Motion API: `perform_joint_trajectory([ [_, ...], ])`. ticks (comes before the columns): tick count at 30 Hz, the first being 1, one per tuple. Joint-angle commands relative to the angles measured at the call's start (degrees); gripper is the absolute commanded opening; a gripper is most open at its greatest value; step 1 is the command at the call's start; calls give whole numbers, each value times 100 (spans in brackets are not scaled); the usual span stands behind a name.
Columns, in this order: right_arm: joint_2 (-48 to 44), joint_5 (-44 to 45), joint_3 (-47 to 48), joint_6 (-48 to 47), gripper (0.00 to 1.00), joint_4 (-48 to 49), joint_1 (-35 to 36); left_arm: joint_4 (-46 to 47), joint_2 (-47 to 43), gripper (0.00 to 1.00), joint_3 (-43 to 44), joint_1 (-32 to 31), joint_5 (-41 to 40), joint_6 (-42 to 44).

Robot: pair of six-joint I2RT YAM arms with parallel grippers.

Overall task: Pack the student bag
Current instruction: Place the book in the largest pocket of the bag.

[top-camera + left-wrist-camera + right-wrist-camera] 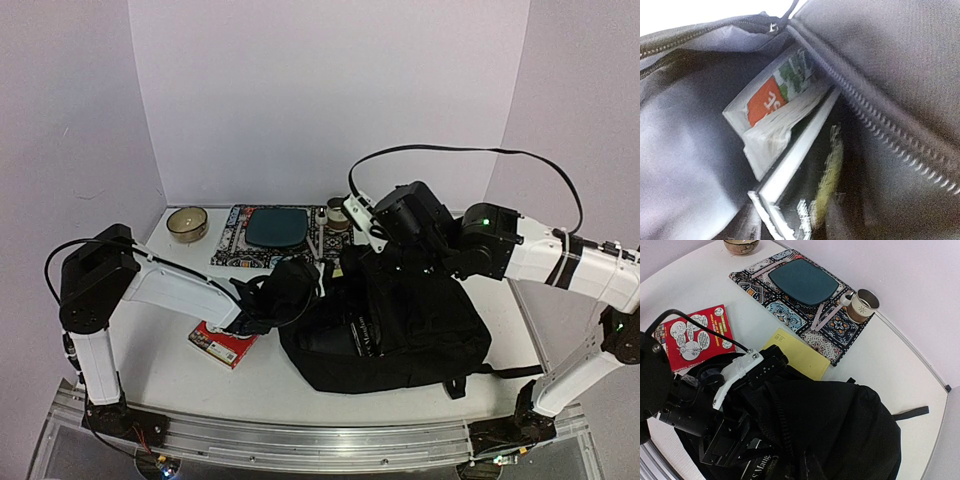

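Observation:
The student bag (410, 330), a big black backpack, lies in the middle of the table with its opening toward the left. My left wrist (285, 292) reaches into that opening, and its fingers are hidden inside. The left wrist view looks into the bag and shows a book with a red and green cover (772, 102) beside a dark book with white edges (797, 167). My right gripper (368, 258) sits at the bag's upper rim. The black fabric (840, 430) is drawn up to it and hides its fingers.
A red comic book (222, 343) lies on the table left of the bag and also shows in the right wrist view (692, 335). A yellow pad (800, 354) lies behind the bag. At the back are a patterned mat (232, 245) with a teal pad (275, 228), a bowl (187, 223) and a cup (338, 213).

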Motion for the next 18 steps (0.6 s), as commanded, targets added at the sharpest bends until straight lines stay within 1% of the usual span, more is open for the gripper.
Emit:
perform_joint_trajectory([
  [1, -259, 175, 2, 19, 0, 280, 6, -11, -31, 35, 106, -105, 81, 116],
  [3, -248, 160, 11, 26, 0, 280, 6, -22, 116, 24, 279, -110, 171, 139],
  [6, -238, 153, 0, 36, 0, 280, 2, -23, 348, 14, 629, -113, 243, 183],
  [8, -223, 146, -18, 53, 0, 280, 5, -22, 475, 12, 902, -118, 229, 266],
  [10, -227, 148, -61, 72, 0, 282, 8, -28, 510, 13, 1082, -119, 164, 383],
  [12, -256, 192, -119, 76, 0, 280, 4, -48, 418, 21, 1028, -120, -5, 474],
  [13, -279, 259, -179, 72, 0, 275, 9, -56, 296, 27, 947, -119, -128, 522],
  [18, -526, 698, -549, 22, 0, 271, 2, -259, -480, 52, 216, -118, -822, 729],
])
